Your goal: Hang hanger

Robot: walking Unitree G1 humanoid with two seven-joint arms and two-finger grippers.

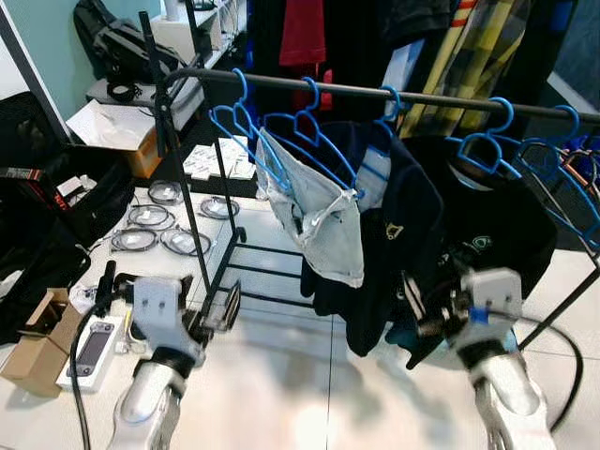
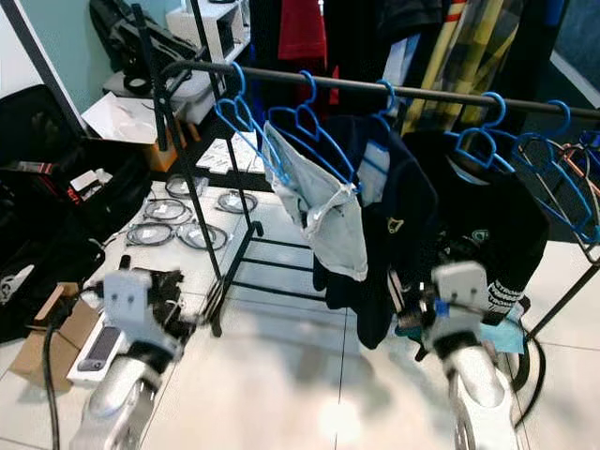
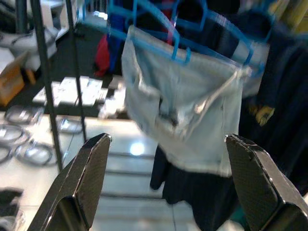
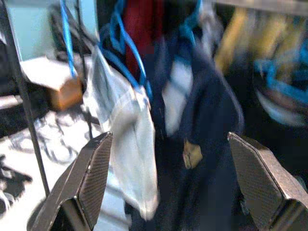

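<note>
Nearest the camera, both silver arms reach forward at low height. At near left, the left gripper (image 3: 163, 187) has its fingers spread wide with nothing between them; at near right, the right gripper (image 4: 166, 185) is equally wide open and empty.

Beyond them, the black clothes rail (image 1: 394, 94) runs left to right across the scene. A blue hanger (image 1: 305, 150) carrying a pale grey garment (image 1: 323, 220) has its hook over the rail, left of centre, so by the look of it the hanging is already done. Just right of it hangs a dark navy jacket (image 1: 398, 234), then a black shirt (image 1: 487, 239) on another blue hanger, with empty blue hangers (image 1: 562, 178) at the far right.

The risks, as I judge them, come from the open fingers being close to hanging cloth. The right gripper sits low near the dark garments; a careless lift could snag a hem and drag a hanger off the rail. The left gripper is near the rack's upright post (image 1: 183, 187), and a bump there could shake the whole frame. Coiled cables (image 1: 155, 230) and a cardboard box (image 1: 37, 342) on the floor at left could foul a step.
</note>
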